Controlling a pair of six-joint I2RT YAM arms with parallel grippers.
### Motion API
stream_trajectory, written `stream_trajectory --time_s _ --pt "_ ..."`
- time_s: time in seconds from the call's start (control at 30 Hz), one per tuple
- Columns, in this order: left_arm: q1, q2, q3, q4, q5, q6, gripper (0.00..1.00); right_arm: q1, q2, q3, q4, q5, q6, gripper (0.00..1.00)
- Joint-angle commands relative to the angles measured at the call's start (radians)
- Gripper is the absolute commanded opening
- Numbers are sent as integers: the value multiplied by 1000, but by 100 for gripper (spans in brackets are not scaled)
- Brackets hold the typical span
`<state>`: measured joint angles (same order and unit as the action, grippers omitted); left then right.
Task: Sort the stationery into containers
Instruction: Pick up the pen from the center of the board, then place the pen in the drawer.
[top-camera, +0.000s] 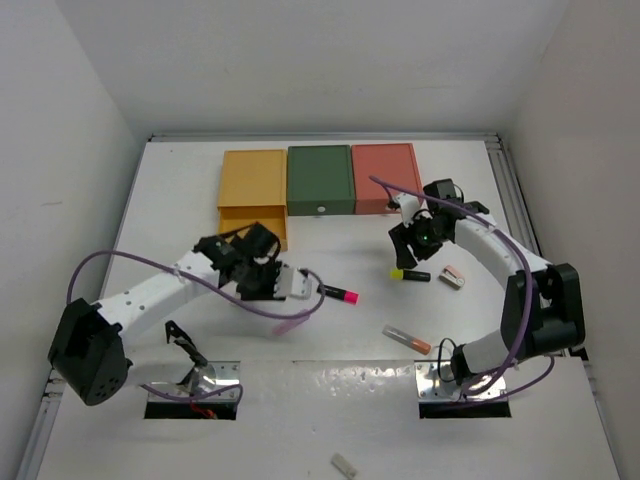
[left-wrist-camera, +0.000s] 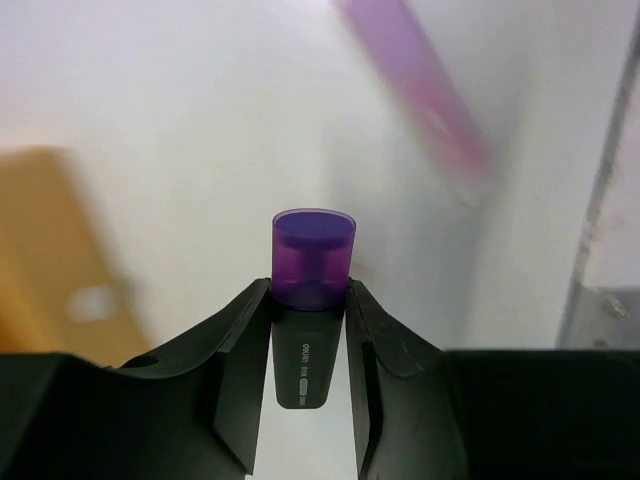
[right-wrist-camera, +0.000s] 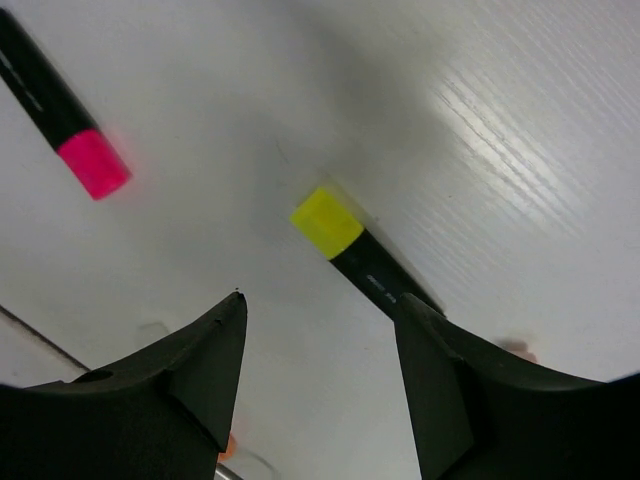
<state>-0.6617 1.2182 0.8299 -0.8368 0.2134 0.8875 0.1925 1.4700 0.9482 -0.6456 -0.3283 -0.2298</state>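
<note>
White table, white walls. Far left: mustard box (top-camera: 252, 178), drawer pulled out. Near of it, my left gripper (left-wrist-camera: 308, 296), jaws pinching the purple-capped marker (left-wrist-camera: 313, 250) just below its cap. Pink-capped marker (top-camera: 340, 294) lies on the table just right of that. Green box (top-camera: 320, 178) and red box (top-camera: 387, 176) are at the far edge. My right gripper (right-wrist-camera: 320, 315), jaws spread, hangs over the yellow-capped marker (right-wrist-camera: 345, 240). An eraser (top-camera: 452, 277) lies right of it.

Bright even light; soft shadows; glare streak on table (right-wrist-camera: 520, 130); mustard box (left-wrist-camera: 50, 260) blurred, out of focus.
</note>
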Motion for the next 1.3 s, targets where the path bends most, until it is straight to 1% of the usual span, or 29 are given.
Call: stream_trajectory --time_s 0.0,0.03,0.07,0.13,0.17,0.2,0.23,0.27,0.3,0.37,0.43,0.57,0.73,0.8,0.83,0.9,0.93,1.0,1.07,1.17,1.2,1.27 --pt "49 26 287 -91 81 -73 4 2 32 50 -32 55 -195 60" --pt "65 46 288 -116 86 -71 4 2 38 54 -37 58 -219 60" --pt "85 94 379 -148 78 -62 3 4 42 55 -46 60 -239 60" --pt "164 147 452 -165 60 -22 4 4 59 58 -64 63 -301 60" --pt "195 203 481 -173 51 -4 4 5 64 60 -71 61 -318 60" --pt "252 231 539 -174 49 28 4 4 73 60 -78 60 -350 61" --pt "276 263 569 -176 49 40 4 4 75 60 -92 55 -365 61" --pt "301 332 602 -188 55 51 7 4 78 55 -98 46 -377 61" --pt "322 366 673 -202 63 71 9 4 78 51 -100 43 -402 62" --pt "376 468 738 -247 92 93 13 12 75 29 -98 41 -425 63" --pt "413 520 797 -257 106 110 14 16 75 11 -79 52 -454 64" --pt "436 610 830 -205 110 114 14 21 99 6 -66 74 -490 65" --pt "444 675 857 -186 110 119 16 24 145 21 -83 86 -529 65" --pt "445 688 854 -170 119 117 22 22 162 17 -69 98 -543 65" --pt "447 695 854 -156 126 114 28 22 168 15 -66 103 -548 65" --pt "445 705 857 -143 124 94 35 21 190 14 -65 109 -560 64" --pt "445 713 859 -137 126 82 41 25 196 17 -68 110 -565 63" --pt "455 715 870 -134 135 74 44 24 214 17 -74 109 -574 62" --pt "461 708 874 -122 150 54 50 27 222 8 -63 110 -577 61" --pt "476 692 873 -93 185 -5 53 35 222 -17 -29 121 -579 58" --pt "482 685 873 -79 208 -18 57 42 222 -26 -22 124 -579 57" --pt "488 678 873 -70 228 -53 58 48 222 -49 0 133 -577 53"
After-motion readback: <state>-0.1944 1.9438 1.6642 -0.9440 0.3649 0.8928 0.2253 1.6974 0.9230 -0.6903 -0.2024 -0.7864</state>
